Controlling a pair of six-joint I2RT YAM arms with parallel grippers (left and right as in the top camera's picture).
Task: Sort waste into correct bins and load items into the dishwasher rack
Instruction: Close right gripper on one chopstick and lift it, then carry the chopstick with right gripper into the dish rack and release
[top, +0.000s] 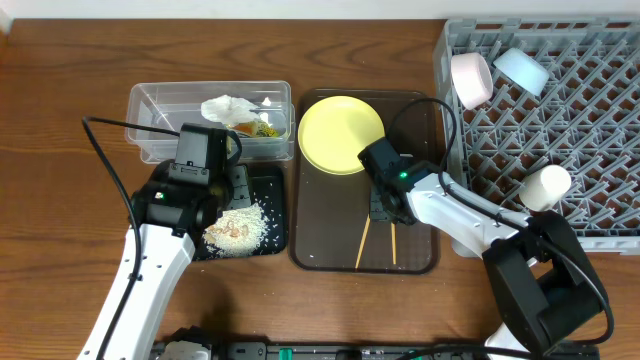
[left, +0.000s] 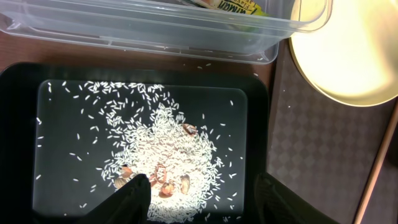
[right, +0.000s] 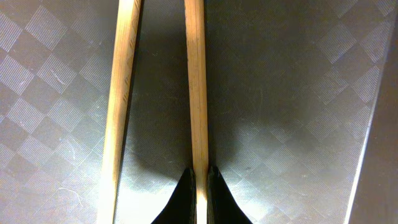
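Observation:
My right gripper (top: 383, 207) is low over the dark brown serving tray (top: 320, 230). In the right wrist view it (right: 200, 177) is shut on one wooden chopstick (right: 195, 81), and the other chopstick (right: 121, 93) lies beside it on the tray. My left gripper (left: 202, 193) is open above the rice scraps (left: 161, 143) in the black tray (left: 18, 124). The clear tub (top: 150, 100) holds the white napkin (top: 228, 106) and the green-yellow wrapper (top: 262, 127). The yellow plate (top: 340, 133) sits at the brown tray's far end.
The grey rack (top: 590, 130) at the right holds the pinkish bowl (top: 470, 78), the light blue bowl (top: 521, 70) and the white cup (top: 545, 185). My right arm reaches from the rack's front corner across the brown tray.

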